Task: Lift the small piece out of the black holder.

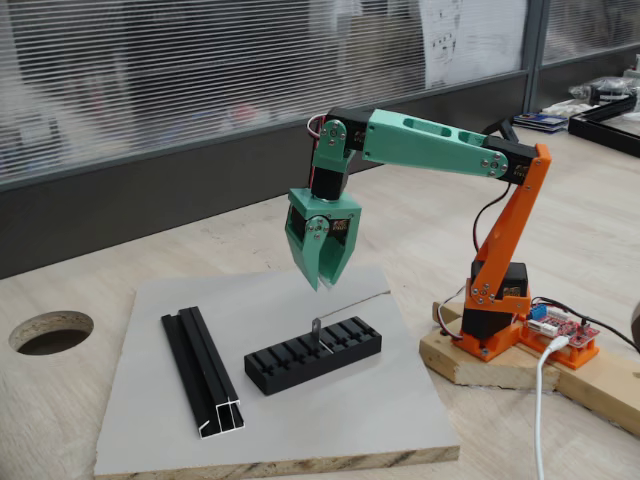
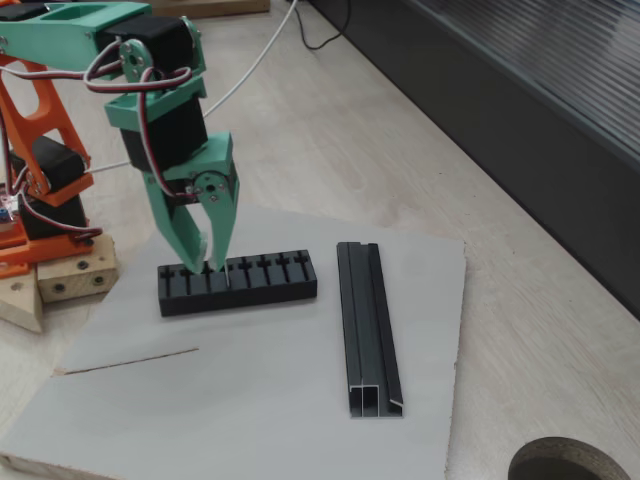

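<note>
The black holder (image 1: 313, 355) (image 2: 237, 283) lies on a grey board, its slots facing up. The small piece (image 1: 316, 331), a thin grey strip, stands upright in a slot near the holder's middle. My green gripper (image 1: 320, 286) (image 2: 208, 264) points down and hangs a short way above the piece, apart from it. Its fingers (image 2: 180, 232) stand a narrow gap apart, with nothing between them. In a fixed view the fingertips overlap the holder's left half.
A long black channel rail (image 1: 203, 372) (image 2: 368, 325) lies beside the holder on the grey board (image 1: 300, 430) (image 2: 260, 400). A thin grey wire (image 1: 357, 300) (image 2: 130, 362) rests on the board's other side. The orange arm base (image 1: 492, 320) stands on a wooden block. A round hole (image 1: 50, 331) is cut in the table.
</note>
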Robot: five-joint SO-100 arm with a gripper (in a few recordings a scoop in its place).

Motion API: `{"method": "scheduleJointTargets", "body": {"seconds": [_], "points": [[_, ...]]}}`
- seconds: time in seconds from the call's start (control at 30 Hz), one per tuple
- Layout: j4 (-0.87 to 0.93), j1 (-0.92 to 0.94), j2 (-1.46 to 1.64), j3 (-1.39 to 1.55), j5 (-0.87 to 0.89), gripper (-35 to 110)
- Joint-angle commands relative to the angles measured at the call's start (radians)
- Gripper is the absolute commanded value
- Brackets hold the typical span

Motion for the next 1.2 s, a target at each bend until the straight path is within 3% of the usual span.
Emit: {"method": "scheduleJointTargets", "body": {"seconds": [0.0, 1.17], "points": [[-0.012, -0.098, 0.02, -0.011, 0.009, 14], [0.005, -0.129, -0.066, -0.011, 0.009, 14]]}}
